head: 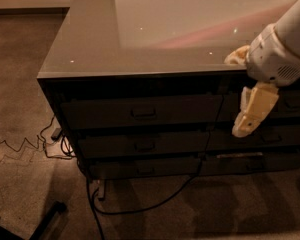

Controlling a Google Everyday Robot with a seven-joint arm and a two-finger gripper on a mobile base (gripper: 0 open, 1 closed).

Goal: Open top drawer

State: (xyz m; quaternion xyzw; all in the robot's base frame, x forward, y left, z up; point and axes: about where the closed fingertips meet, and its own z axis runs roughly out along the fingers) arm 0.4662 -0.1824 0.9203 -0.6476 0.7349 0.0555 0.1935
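Note:
The top drawer (140, 112) is the uppermost dark grey front in the left column under the countertop. Its front sits flush with the cabinet, and a small rectangular pull (143, 113) is at its centre. Two shallower dark drawers (144, 146) lie below it with like pulls. My gripper (244, 125), cream-coloured on a white wrist, hangs pointing down in front of the cabinet's right column. It is above countertop height, well to the right of the pull and apart from it.
A glossy grey countertop (90, 49) overhangs the drawers. A black cable (155, 204) loops over the carpet in front of the cabinet. Thin wires (25, 146) trail on the floor at left. A dark stand leg (40, 221) lies at lower left.

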